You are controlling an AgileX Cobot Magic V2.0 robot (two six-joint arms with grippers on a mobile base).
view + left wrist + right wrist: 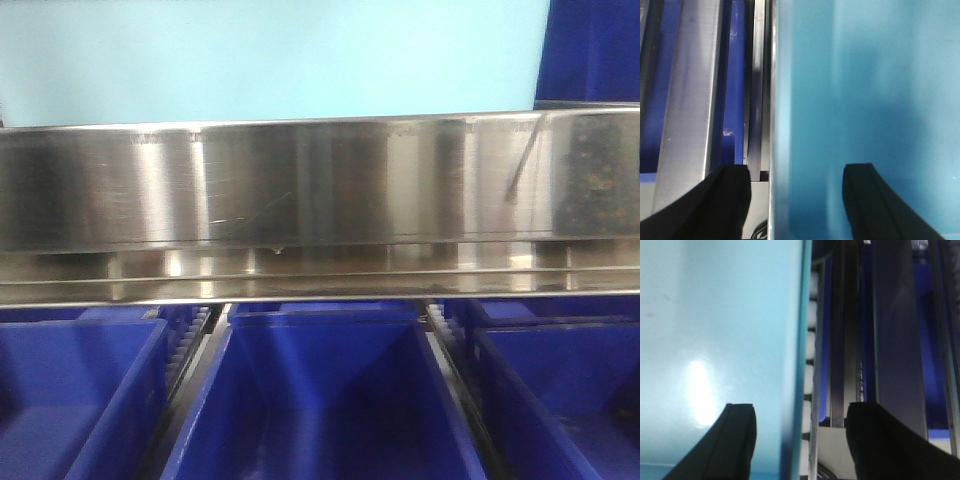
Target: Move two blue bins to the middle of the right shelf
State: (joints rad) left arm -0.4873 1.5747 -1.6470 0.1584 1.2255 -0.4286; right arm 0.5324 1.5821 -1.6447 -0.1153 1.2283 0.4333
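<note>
Two black fingers (725, 200) of the left gripper (797, 172) stand spread wide. The edge of the pale blue bin (865, 90) runs up between them. One finger lies over the bin's smooth blue surface. The other sits outside it, over a steel rail (690, 100), with a sliver of metal showing between that finger and the bin's edge, so nothing is pinched.

The right gripper (802, 407) mirrors this, its fingers just as far apart. One is over the pale blue plastic, where a bright glare sits just beyond its tip. The other is outside, in front of a dark metal bar (895, 340). Between that outer finger and the bin's edge runs a column of white rollers (812, 340), just beside the edge.

From the front, the pale bin rises behind and above the shelf's brushed-steel front rail (300, 180), which hides its base. Whether it is one tub or two nested I cannot tell. A dark blue bin (590, 50) stands just beside it. Three more dark blue bins (320, 400) sit side by side on the tier under the rail.
</note>
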